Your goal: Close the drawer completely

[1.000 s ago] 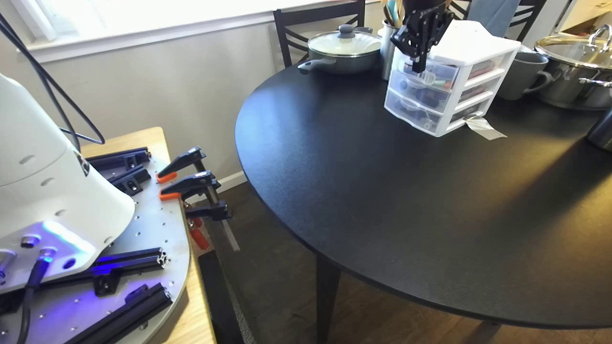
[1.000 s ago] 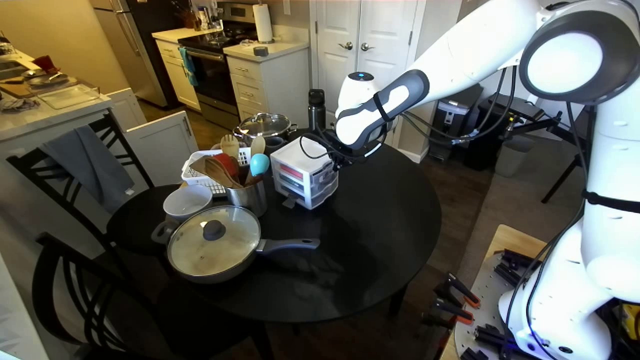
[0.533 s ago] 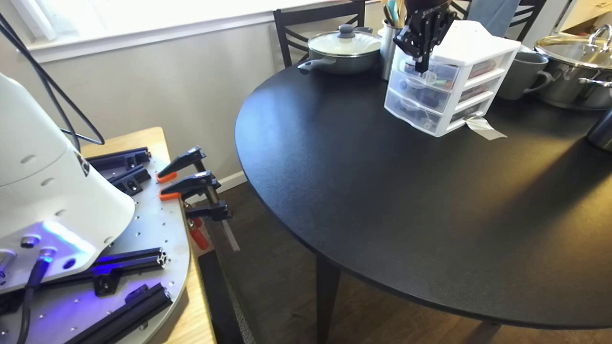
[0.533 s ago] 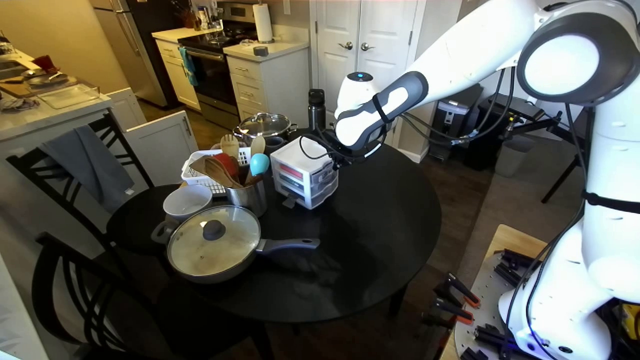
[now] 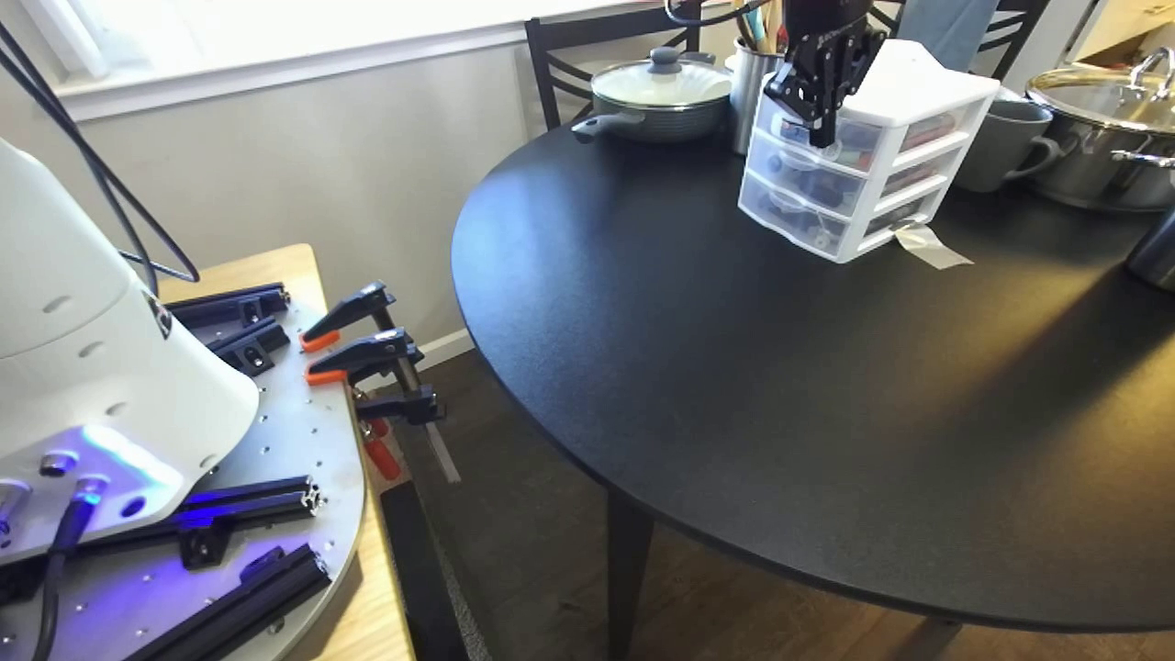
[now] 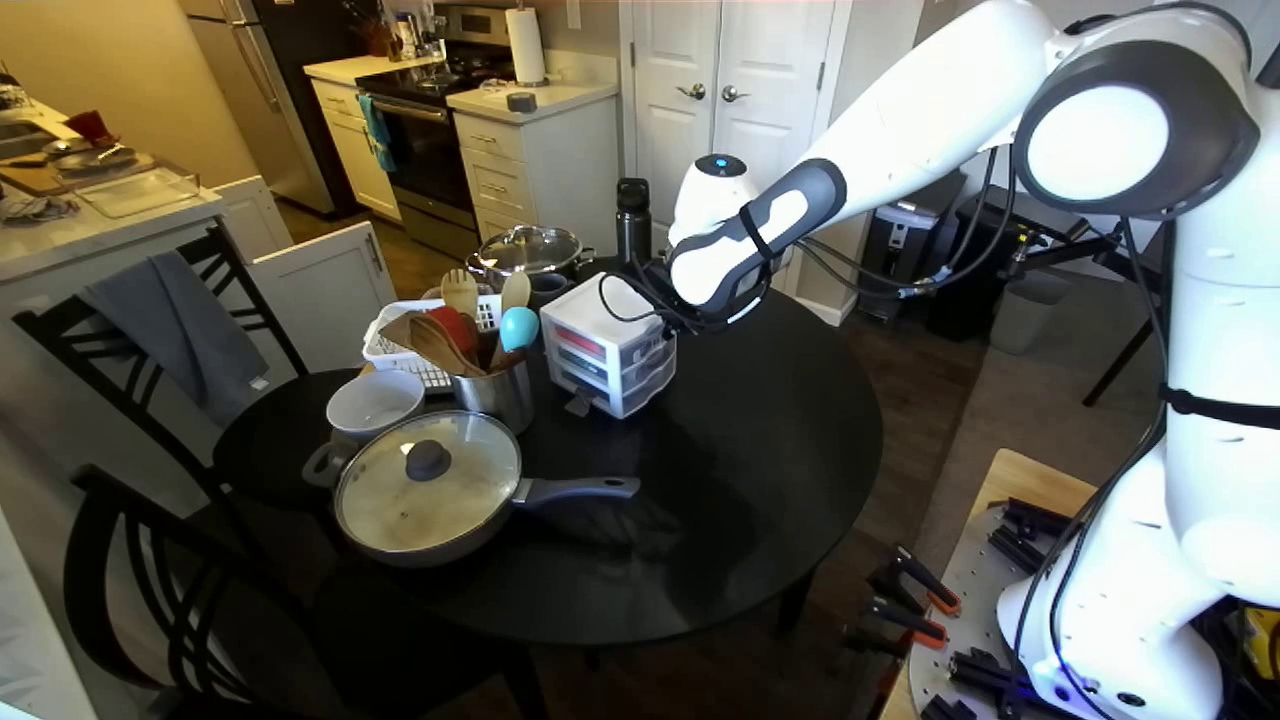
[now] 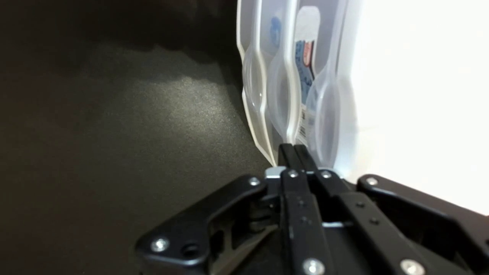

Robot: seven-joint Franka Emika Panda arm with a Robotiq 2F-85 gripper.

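The top drawer [image 5: 854, 144] is clear, faintly milky plastic, with a red item [image 6: 580, 343] showing through; the organizer [image 5: 918, 92] framing it is plain white. In the wrist view a label [image 7: 303, 128] bears black stripes on white. The jaws are black, dotted with silver screws [image 7: 313, 266]. The arm [image 6: 920, 110] is white with dark grey trim [image 6: 1210, 110]. The surface [image 5: 688, 367] is black, the mug [image 5: 991, 147] grey, the pot [image 5: 1102, 174] silver, the basket [image 6: 375, 343] white with a grid of holes, the spoon [image 6: 519, 327] turquoise. The clamps [image 5: 363, 353] are black and orange; the draped towel [image 6: 190, 325] is blue-grey.
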